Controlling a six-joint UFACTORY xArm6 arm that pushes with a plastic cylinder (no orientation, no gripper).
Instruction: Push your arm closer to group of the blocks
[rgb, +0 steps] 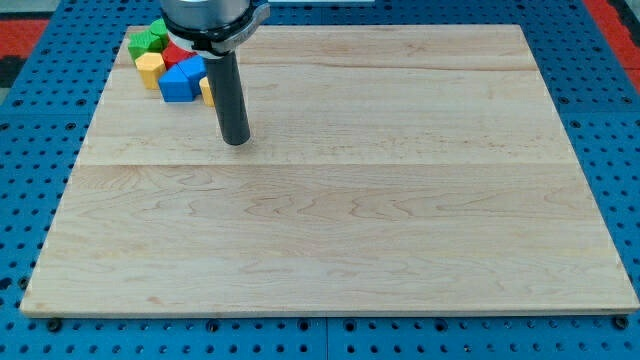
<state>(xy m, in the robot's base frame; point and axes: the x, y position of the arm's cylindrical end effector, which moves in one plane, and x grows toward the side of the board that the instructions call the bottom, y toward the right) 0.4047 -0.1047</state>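
Note:
A tight group of blocks sits at the board's top left corner: a green block (147, 39), a red block (176, 54), a yellow block (150, 68), a blue block (181, 80) and a second yellow block (206, 91) mostly hidden behind the rod. The dark rod comes down from the view's top. My tip (236, 141) rests on the board just below and to the right of the group, a short gap from the blue block and the hidden yellow one. It touches no block that I can see.
The wooden board (330, 220) lies on a blue perforated table (20, 150). A red area shows at the view's top corners. The arm's round mount (212, 18) hangs over the blocks' right side.

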